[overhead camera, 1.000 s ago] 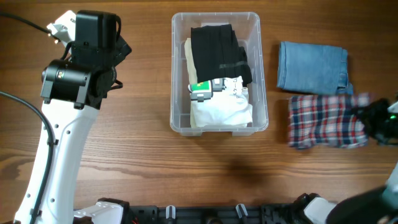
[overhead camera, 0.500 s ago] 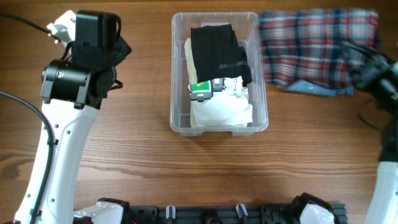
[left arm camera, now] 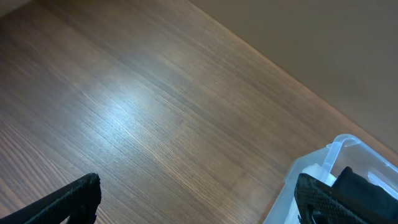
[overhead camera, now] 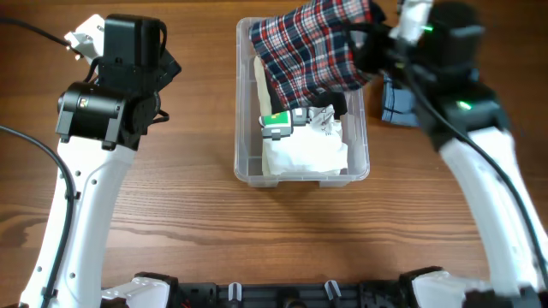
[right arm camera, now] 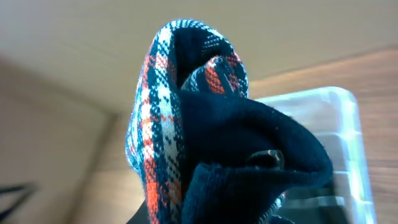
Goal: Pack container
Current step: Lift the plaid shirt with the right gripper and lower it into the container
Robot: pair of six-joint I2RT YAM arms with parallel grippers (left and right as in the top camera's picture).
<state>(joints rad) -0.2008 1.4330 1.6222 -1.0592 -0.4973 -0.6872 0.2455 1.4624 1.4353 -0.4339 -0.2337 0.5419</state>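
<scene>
My right gripper (overhead camera: pixel 373 41) was pinched on the plaid garment (overhead camera: pixel 310 47), and I held it bunched above the far end of the container (overhead camera: pixel 244 111). In my right wrist view the cloth (right arm camera: pixel 180 124) filled the middle, so my jaws were hidden. I judged them closed on the fabric from the way it hung from me. Whether its lower edge touched the things already inside, I could not tell.

The container stood in the middle of the table (overhead camera: pixel 171 222), between my two arms. It already held a white garment (overhead camera: pixel 305 156) at the near end. A small green-and-white tag or packet (overhead camera: pixel 276 125) lay on that garment, and a dark garment (overhead camera: pixel 337 104) showed just under the plaid.

My left gripper (left arm camera: pixel 199 205) hung spread wide and empty over bare wood beside the container's left wall.

By my reckoning the packing was well over halfway. The plaid garment had yet to be lowered in and let go. A denim piece (overhead camera: pixel 396 101) lay on the table just right of the container, partly under my right arm, and seemed the last to go in.
</scene>
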